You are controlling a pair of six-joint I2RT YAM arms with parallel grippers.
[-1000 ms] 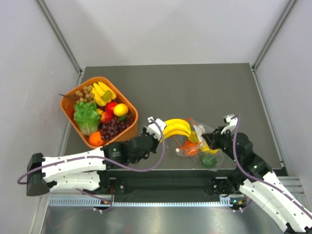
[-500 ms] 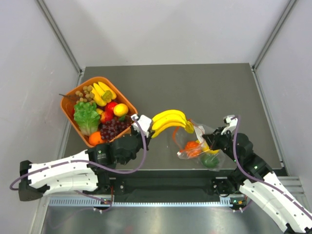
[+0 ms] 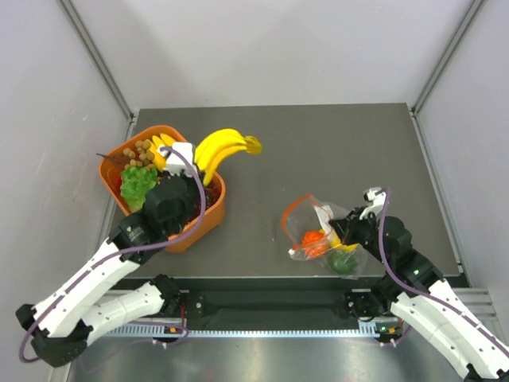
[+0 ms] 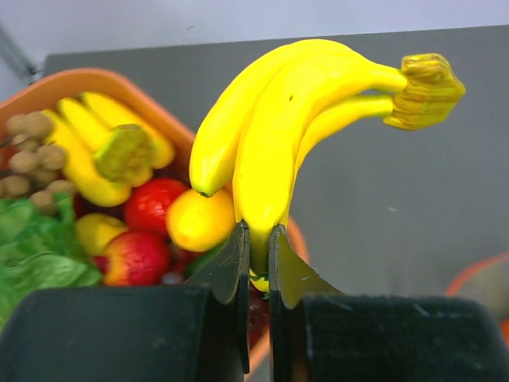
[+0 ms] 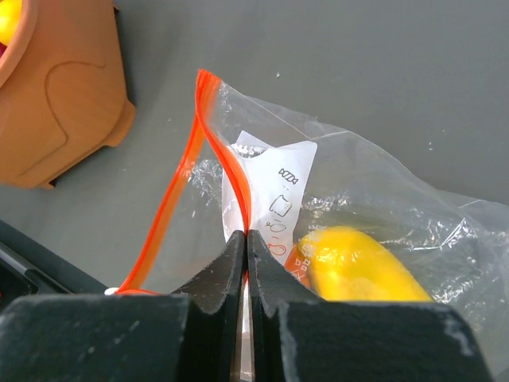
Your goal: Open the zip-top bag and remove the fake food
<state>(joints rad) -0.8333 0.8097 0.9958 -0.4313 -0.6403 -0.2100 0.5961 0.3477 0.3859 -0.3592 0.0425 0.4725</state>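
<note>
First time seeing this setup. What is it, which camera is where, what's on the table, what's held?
Two robot arms are bolted at the near edge of a table. The wide picture looks down from above and behind them; the other two come from a camera on each wrist. The left fingers pinch a banana bunch, raised beside the orange basket of toy food. The right fingers pinch the mouth edge of the zip-top bag, which lies open on the table with an orange-red fruit and a green fruit inside.
</note>
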